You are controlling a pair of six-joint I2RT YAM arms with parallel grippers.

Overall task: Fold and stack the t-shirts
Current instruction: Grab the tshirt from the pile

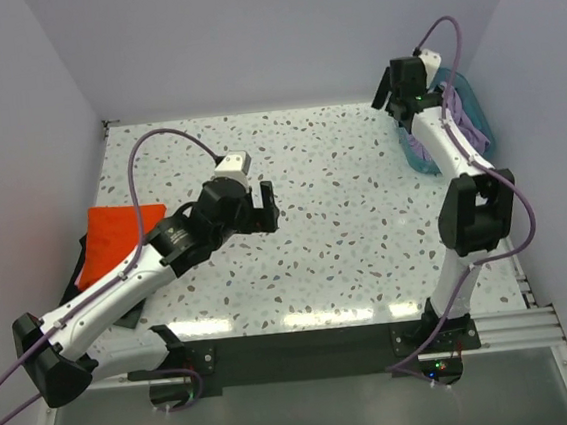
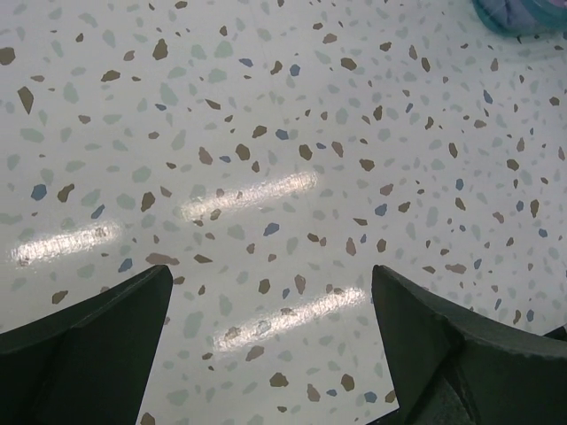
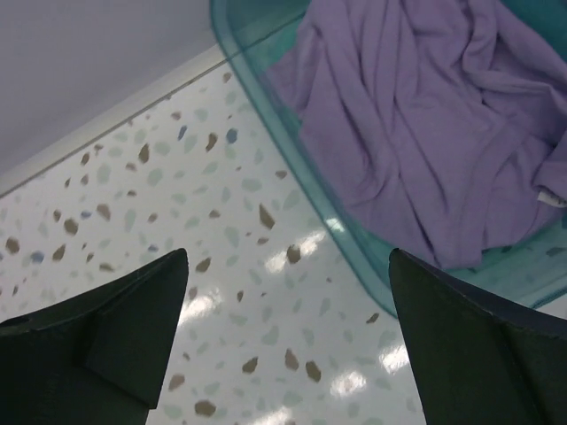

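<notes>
The lavender-purple t-shirt [image 3: 425, 124] lies crumpled in a teal plastic tub [image 3: 275, 44] at the table's far right; it also shows in the top view [image 1: 470, 119]. A folded orange-red t-shirt [image 1: 115, 241] lies on a dark one [image 1: 123, 316] at the left edge. No pink shirt shows. My right gripper [image 3: 288, 274] is open and empty, above the table just left of the tub [image 1: 429, 153], seen from above [image 1: 392, 91]. My left gripper [image 2: 270, 292] is open and empty over bare tabletop near the middle [image 1: 263, 206].
The speckled white tabletop [image 1: 345, 227] is walled on the left, back and right. The tub's corner shows at the top right of the left wrist view [image 2: 523, 13]. A metal rail [image 1: 506, 327] runs along the near edge.
</notes>
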